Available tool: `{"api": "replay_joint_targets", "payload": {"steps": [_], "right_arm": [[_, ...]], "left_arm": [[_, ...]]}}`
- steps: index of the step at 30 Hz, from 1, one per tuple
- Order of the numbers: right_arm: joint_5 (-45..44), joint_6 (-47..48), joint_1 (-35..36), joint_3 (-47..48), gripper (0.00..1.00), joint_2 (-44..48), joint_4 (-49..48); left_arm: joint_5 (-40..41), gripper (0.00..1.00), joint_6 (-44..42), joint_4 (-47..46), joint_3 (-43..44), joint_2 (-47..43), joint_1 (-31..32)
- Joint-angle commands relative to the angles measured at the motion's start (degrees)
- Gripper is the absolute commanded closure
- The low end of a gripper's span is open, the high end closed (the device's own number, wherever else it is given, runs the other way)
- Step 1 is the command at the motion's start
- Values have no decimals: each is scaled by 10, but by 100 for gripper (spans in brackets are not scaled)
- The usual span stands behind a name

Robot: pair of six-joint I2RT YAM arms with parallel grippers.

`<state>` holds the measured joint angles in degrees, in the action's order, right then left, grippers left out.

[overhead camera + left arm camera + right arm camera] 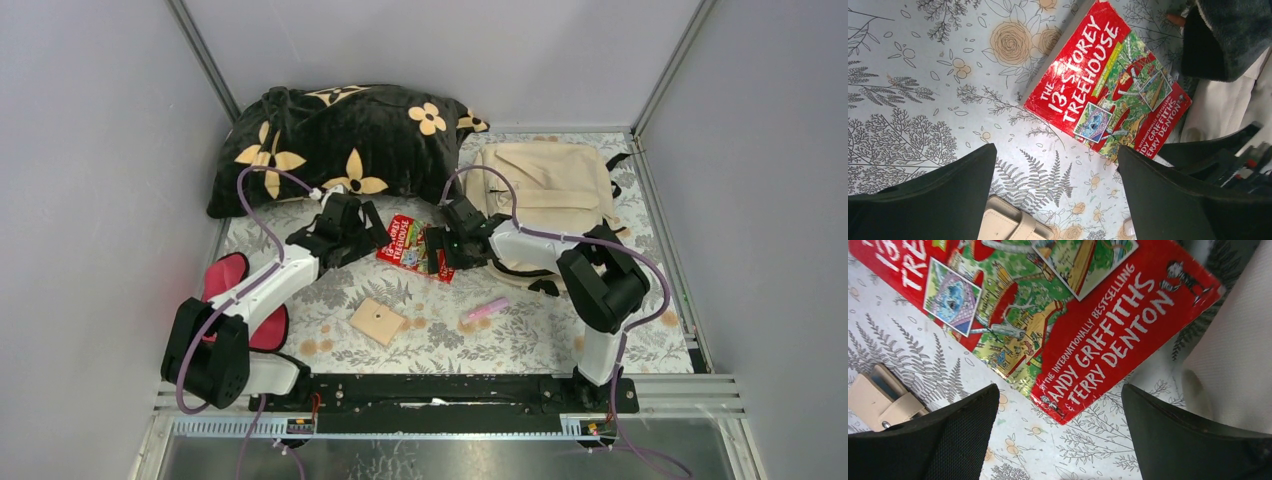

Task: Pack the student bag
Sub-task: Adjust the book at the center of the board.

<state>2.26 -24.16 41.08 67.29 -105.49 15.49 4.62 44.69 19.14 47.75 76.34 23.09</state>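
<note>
The left gripper (372, 233) and right gripper (441, 250) hover open and empty on either side of the flat book (403, 243). The bag (545, 180) lies far right, just beside the pillow (340, 135). The grippers are so close they may collide, or their fingers may skid off the thin book.

The book (401, 243) lies on the table (540, 335), before the pillow (340, 140), left of the student bag (545, 185).
</note>
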Motion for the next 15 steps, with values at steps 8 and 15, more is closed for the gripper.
{"api": "replay_joint_targets", "payload": {"steps": [8,15], "right_arm": [[167,-30,58,-6,3,-17,-114],[179,17,82,17,1,50,-41]], "left_arm": [[-38,1,0,-21,-34,-4,-63],[-64,1,-16,-30,-32,2,-85]]}}
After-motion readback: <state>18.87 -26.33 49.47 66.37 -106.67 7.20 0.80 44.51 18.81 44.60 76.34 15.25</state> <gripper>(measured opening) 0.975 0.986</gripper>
